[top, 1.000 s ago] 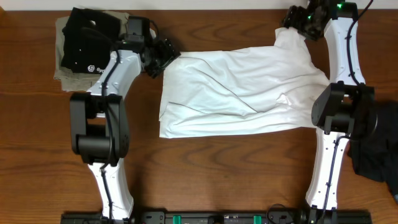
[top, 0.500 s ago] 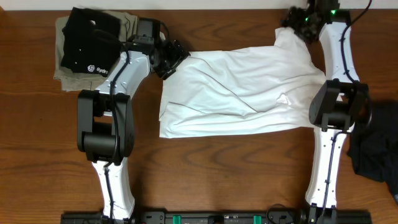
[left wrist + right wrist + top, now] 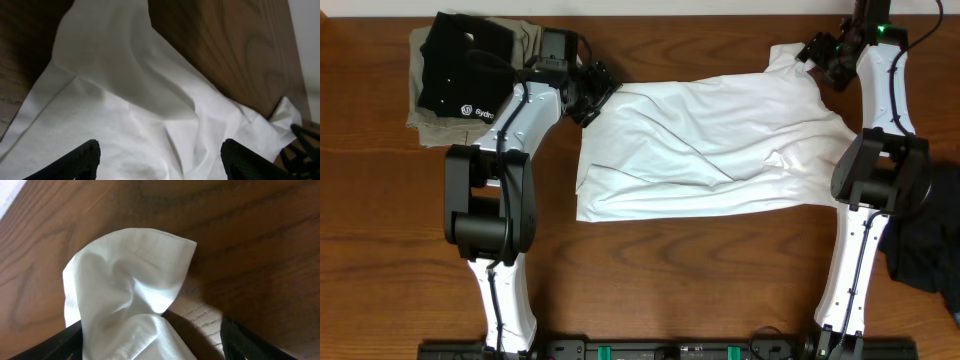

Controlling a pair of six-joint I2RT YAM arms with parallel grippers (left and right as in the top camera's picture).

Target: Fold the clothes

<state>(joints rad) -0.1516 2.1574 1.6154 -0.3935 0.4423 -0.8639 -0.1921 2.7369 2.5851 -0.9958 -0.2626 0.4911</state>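
On the wooden table (image 3: 700,270), which fills the overhead view, the white T-shirt (image 3: 710,145) lies spread flat and wrinkled across the middle between the two arms. Its long side runs left to right, presumably laid out so that both far corners can be reached at once. At the far left corner of the table a folded black shirt (image 3: 460,60) rests on a khaki garment (image 3: 420,118), a pile set apart from the work, and a dark cloth (image 3: 925,250) lies bunched at the right edge. The left gripper (image 3: 600,95) sits at the T-shirt's far left corner. In its wrist view the fingers stand wide apart with fabric spread below them, holding nothing. The right gripper (image 3: 818,55) is at the far right corner, just beside the small peak of cloth (image 3: 130,280) that stands up there. Its fingers are also wide apart, either side of that peak but not pinching it. Both look posed to take a corner each, which I judge to be the opening of the first fold. Compared with a second ago, the left gripper has come a little further in onto its corner. The right arm has swung rightward and slightly nearer, uncovering the peak it had hovered over, and the shirt itself lies unchanged.
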